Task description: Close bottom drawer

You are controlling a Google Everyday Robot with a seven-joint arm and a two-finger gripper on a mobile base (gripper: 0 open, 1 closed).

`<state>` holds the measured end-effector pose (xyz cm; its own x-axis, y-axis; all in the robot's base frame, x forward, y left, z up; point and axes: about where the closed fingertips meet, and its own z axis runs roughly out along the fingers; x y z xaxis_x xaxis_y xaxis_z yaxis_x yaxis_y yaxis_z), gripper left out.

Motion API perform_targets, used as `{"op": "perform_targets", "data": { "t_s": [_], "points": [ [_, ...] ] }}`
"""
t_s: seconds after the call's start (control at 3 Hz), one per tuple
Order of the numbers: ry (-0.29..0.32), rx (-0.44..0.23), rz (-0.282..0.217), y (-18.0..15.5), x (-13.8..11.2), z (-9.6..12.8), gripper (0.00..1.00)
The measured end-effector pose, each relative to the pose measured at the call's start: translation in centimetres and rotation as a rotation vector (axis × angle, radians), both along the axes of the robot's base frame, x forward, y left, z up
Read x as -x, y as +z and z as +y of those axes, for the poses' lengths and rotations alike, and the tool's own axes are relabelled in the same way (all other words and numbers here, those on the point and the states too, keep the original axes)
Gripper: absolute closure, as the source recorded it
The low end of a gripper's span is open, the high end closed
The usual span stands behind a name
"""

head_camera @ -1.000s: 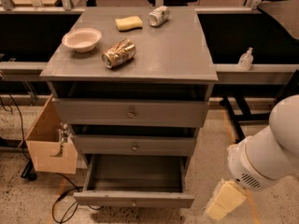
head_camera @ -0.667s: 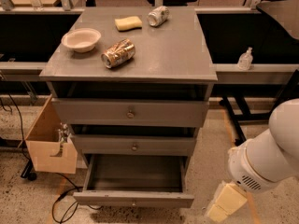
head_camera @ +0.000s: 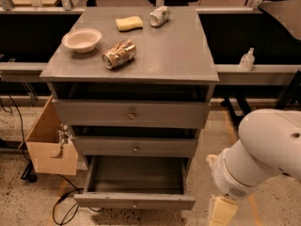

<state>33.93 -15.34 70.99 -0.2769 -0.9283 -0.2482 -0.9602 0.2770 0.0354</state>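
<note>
Nearest, low right: our gripper (head_camera: 222, 212), cut by the frame edge, just right of the bottom drawer (head_camera: 136, 173); spread or pressed together, we cannot tell. Bottom drawer: pulled well out at the foot of the cabinet (head_camera: 178, 55), nothing visible inside. Handling, we judge: bring the gripper round to the front's middle by the knob (head_camera: 135, 205) and push straight back, lest an off-centre shove skew it.

A speckled floor (head_camera: 28, 206) lies under a grey cabinet (head_camera: 178, 51). Behind it a long grey bench (head_camera: 277, 72) runs from left to right, dark underneath. A cardboard box (head_camera: 49, 149) sits at the cabinet's left side, with a black cable (head_camera: 61, 208) looped on the floor below. The gripper (head_camera: 222, 212) is low at the near right.
</note>
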Motion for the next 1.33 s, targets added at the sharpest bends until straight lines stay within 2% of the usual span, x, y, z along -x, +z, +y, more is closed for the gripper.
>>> {"op": "perform_targets", "data": {
  "t_s": [0.33, 0.67, 1.0, 1.33],
  "points": [
    [0.200, -0.002, 0.000, -3.3, 0.4, 0.6, 0.00],
    [0.375, -0.075, 0.003, -7.8, -0.4, 1.2, 0.00],
    [0.446, -0.159, 0.058, -12.7, -1.2, 2.2, 0.00],
    [0.446, -0.159, 0.058, -12.7, -1.2, 2.2, 0.00]
  ]
}}
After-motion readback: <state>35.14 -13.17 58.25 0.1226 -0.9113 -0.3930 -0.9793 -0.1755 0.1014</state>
